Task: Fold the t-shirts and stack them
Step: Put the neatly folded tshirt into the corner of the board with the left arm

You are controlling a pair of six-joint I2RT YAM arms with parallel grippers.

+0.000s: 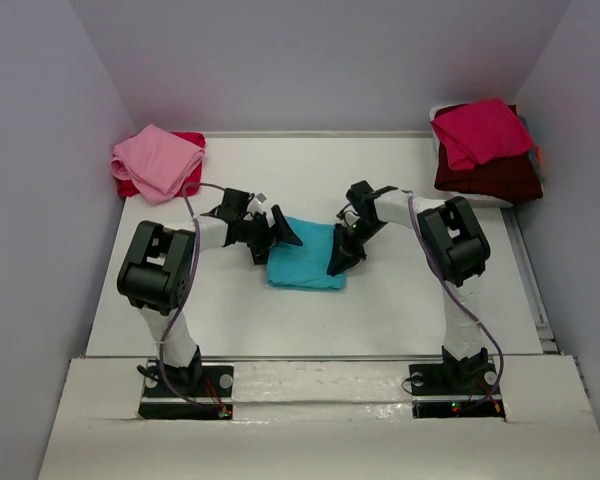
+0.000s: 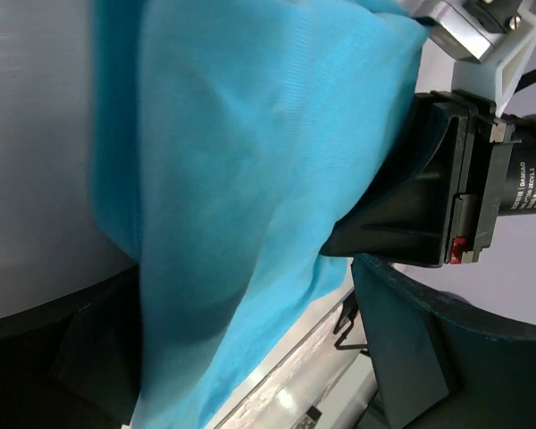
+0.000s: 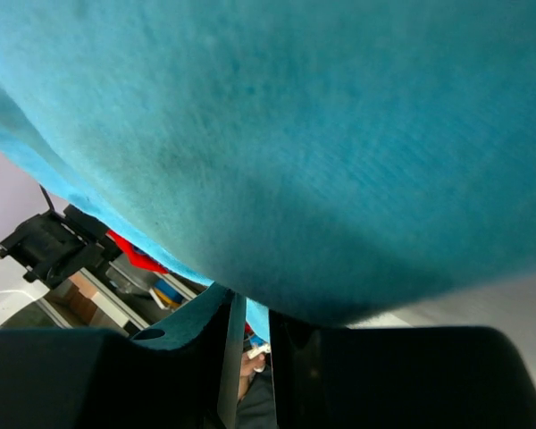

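Note:
A turquoise t-shirt (image 1: 305, 257) lies folded into a small rectangle at the middle of the table. My left gripper (image 1: 280, 237) is at its left edge with the jaws wide open; in the left wrist view the turquoise cloth (image 2: 232, 179) spreads between the two dark fingers (image 2: 420, 357). My right gripper (image 1: 342, 255) is at the shirt's right edge, shut on it. The right wrist view shows the turquoise cloth (image 3: 322, 134) filling the frame, its edge pinched in the narrow slot of the right gripper (image 3: 250, 357).
A pink t-shirt (image 1: 158, 160) lies on a red one (image 1: 192, 140) at the back left. At the back right a crimson t-shirt (image 1: 480, 130) sits on a dark maroon one (image 1: 490, 177) over a white bin. Walls enclose three sides.

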